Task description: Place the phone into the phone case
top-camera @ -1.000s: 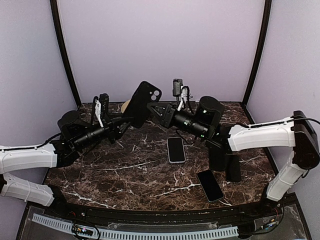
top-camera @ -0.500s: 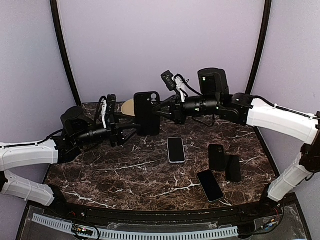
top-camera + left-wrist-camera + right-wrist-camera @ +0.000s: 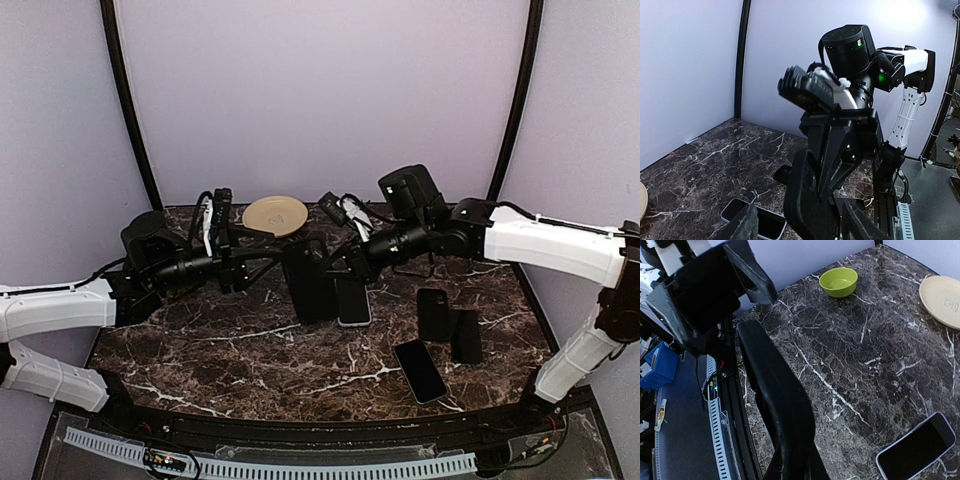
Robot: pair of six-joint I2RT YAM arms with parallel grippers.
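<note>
the phone case [image 3: 308, 290], matte black with rounded corners, is upright near the middle of the worktop [image 3: 200, 345], a glossy dark brown marble veined in white. the right gripper [image 3: 826, 180] is clenched on the case's upper edge. the left gripper [image 3: 802, 227] is open, its fingers [image 3: 746, 225] short of the case. the phone [image 3: 353, 302], a slim slab with a glossy black screen and pale rim, lies flat just beside the case, toward the right edge. a second phone [image 3: 420, 371] lies nearer the front edge. a round tan plate [image 3: 275, 214] sits at the far edge, its printed mark too small to read. a glossy lime bowl [image 3: 839, 281] sits by the wall.
</note>
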